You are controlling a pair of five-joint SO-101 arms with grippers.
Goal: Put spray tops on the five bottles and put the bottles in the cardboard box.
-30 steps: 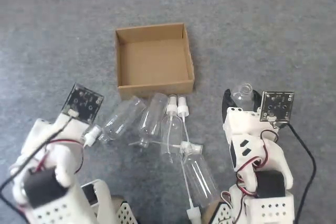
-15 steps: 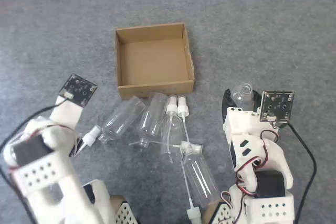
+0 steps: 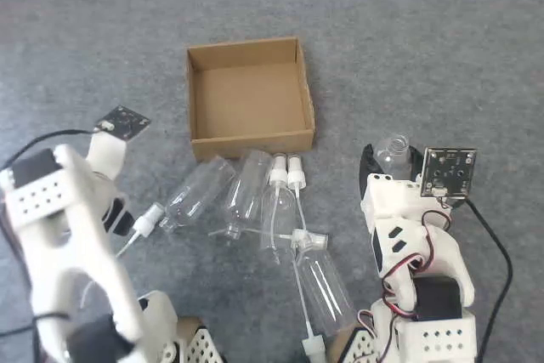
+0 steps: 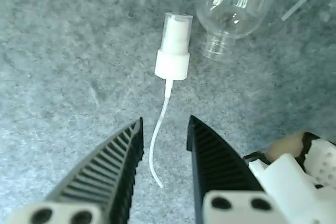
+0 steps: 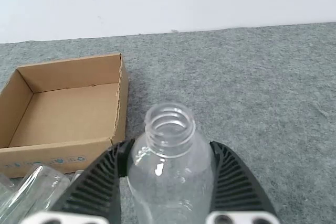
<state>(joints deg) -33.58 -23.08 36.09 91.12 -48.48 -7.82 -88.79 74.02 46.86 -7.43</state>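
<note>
left tool (image 4: 165, 123) hung open over a loose spray top (image 4: 173, 51) lying on the bench (image 4: 63, 51), its thin dip tube running between the jaws. prob v. light, tube bendy, so best taken at the stiff white collar. right tool (image 5: 169, 153) was clamped on an upright uncapped bottle (image 5: 169, 121): thin plastic, slippery, squashes easily. vs 1 s earlier, left arm had dropped & turned; right arm unchanged. cardboard box (image 3: 251, 142) sat beyond.
</note>
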